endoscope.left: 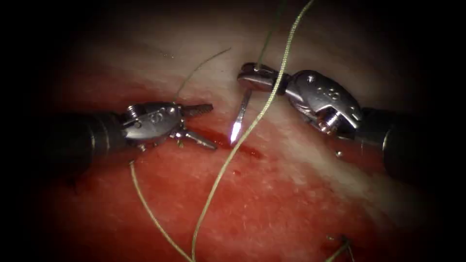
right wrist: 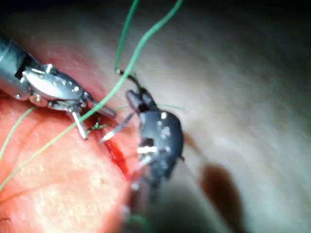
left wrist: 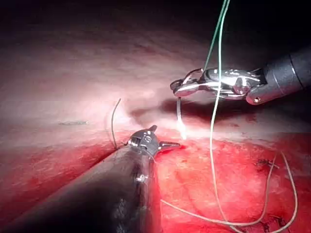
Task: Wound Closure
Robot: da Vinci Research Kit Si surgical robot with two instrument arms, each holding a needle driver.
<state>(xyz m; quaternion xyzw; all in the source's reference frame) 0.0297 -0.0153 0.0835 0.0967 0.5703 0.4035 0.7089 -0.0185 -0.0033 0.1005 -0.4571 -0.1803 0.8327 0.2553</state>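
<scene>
The thread [endoscope.left: 228,160] runs nearest the camera, looping across the red tissue [endoscope.left: 291,204] and up past the right tool. The right tool [endoscope.left: 250,77] holds the needle [endoscope.left: 241,116] near its blunt end, jaws clamped; the point hangs free just above the cut [endoscope.left: 242,148], not in the tissue. The left tool [endoscope.left: 206,126], left of the cut, holds nothing, jaws wide. I judge a bite is being lined up; it calls for a point set squarely at the cut's edge. Count: two tools, one needle, one long thread, one cut.
</scene>
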